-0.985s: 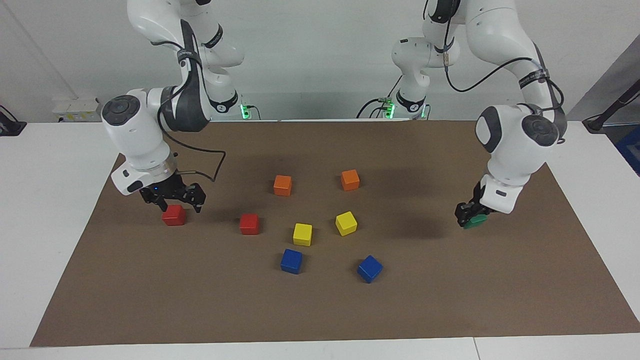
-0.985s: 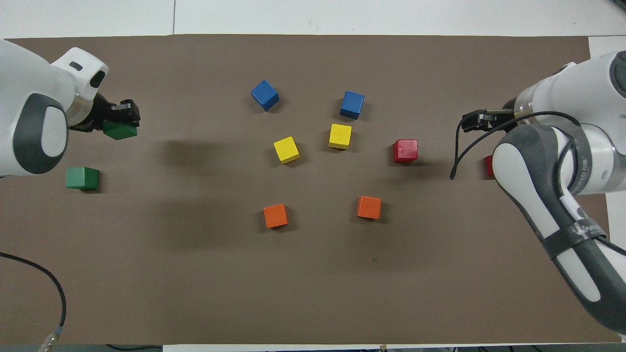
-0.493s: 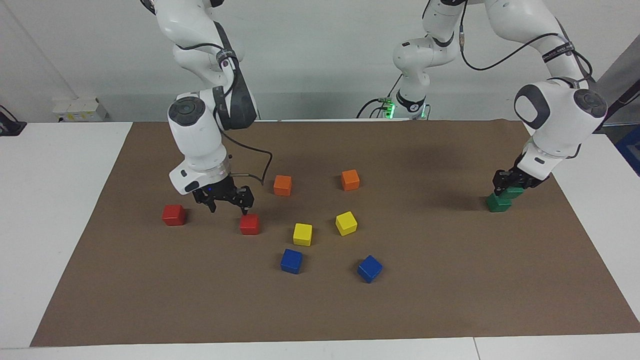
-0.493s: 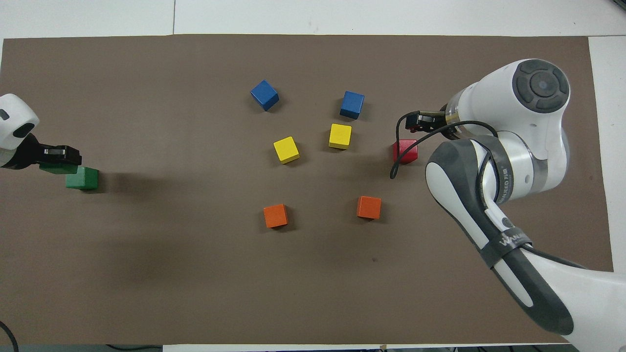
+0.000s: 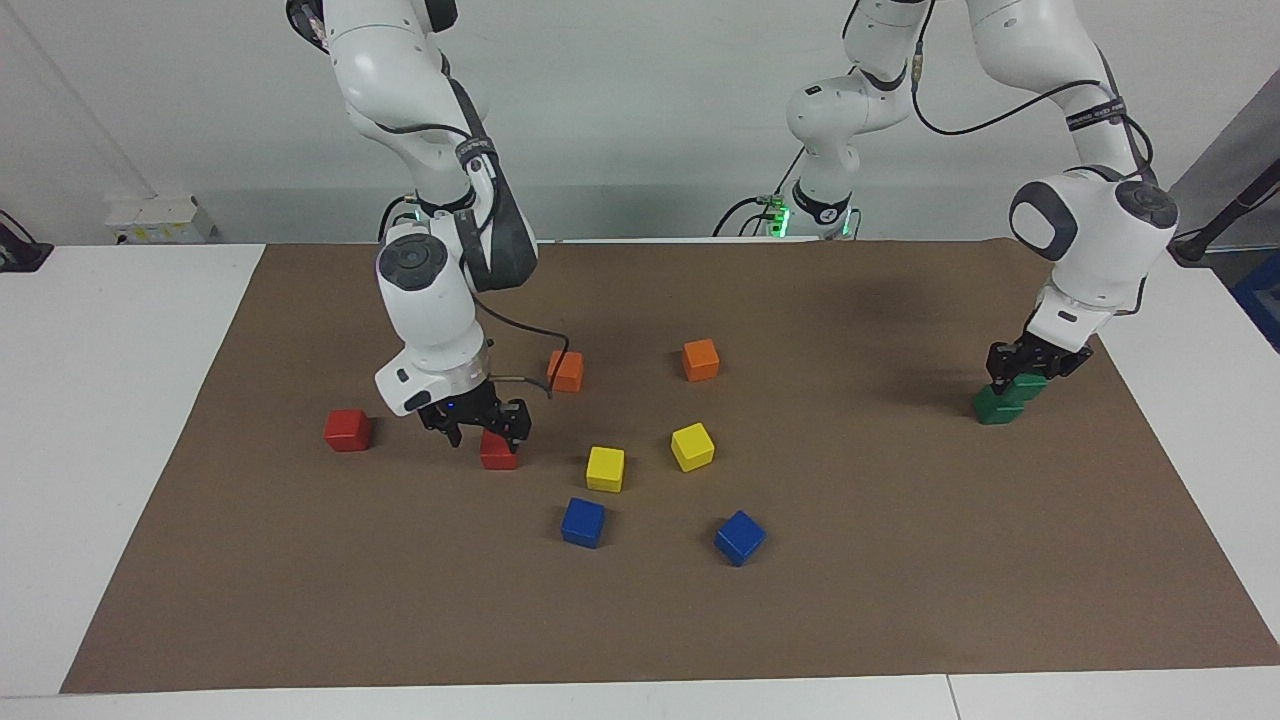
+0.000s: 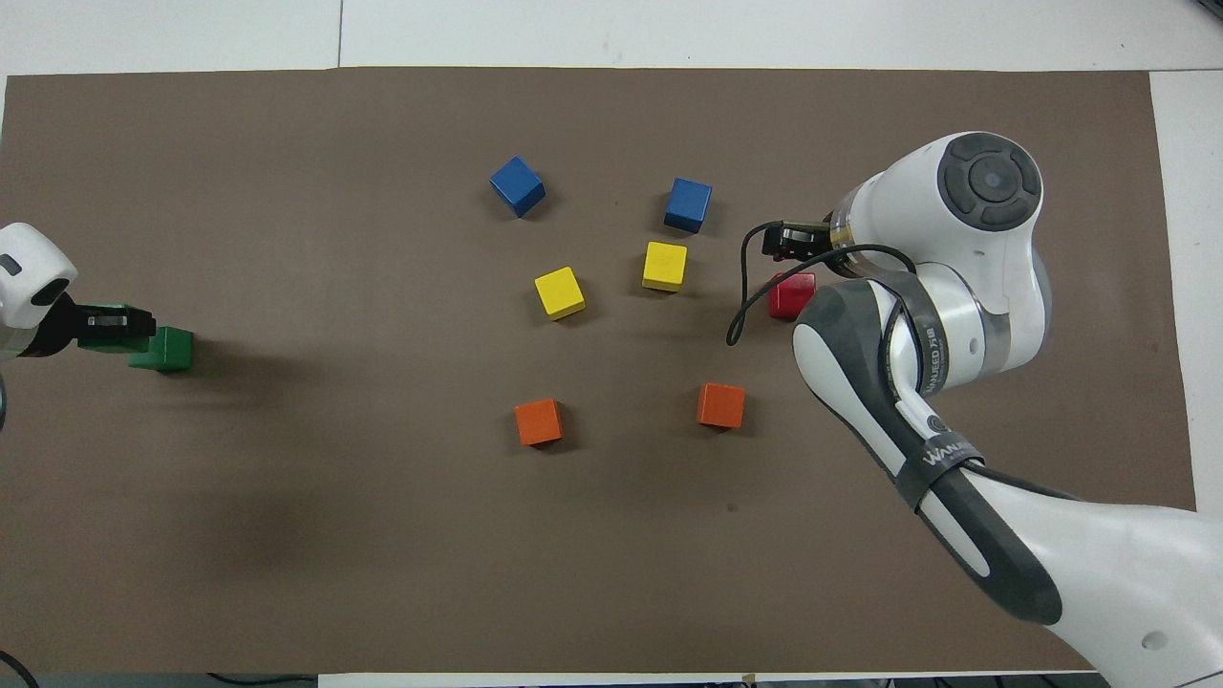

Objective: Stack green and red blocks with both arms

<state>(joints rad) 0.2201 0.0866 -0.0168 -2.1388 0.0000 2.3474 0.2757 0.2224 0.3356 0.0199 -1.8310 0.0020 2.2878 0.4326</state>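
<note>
Blocks lay scattered on the brown mat (image 5: 900, 600) covering the worktop (image 5: 100, 400). The left hand (image 5: 1030, 368) was down at the left arm's end of the mat, its fingers closed on a green block (image 5: 1028, 381) that overlapped, and was offset from, a second green block (image 5: 994, 404) resting on the mat; whether the upper one rested its weight on the lower could not be told. From overhead the held block was mostly hidden under that hand (image 6: 113, 325), only a green sliver showing beside the lower block (image 6: 164, 348).

The right hand (image 5: 480, 423) was low over a red block (image 5: 498, 454), fingers spread apart; contact could not be made out. Overhead, the right arm's wrist and cable covered part of that block (image 6: 789, 294). The other red block (image 5: 347, 429) sat alone toward the right arm's end of the mat, hidden overhead by the right arm.

Two orange blocks (image 5: 566, 369) (image 5: 700, 359) lay nearer the robots, two yellow blocks (image 5: 605, 468) (image 5: 692, 446) mid-mat, and two blue blocks (image 5: 583, 522) (image 5: 739, 537) farthest from them.
</note>
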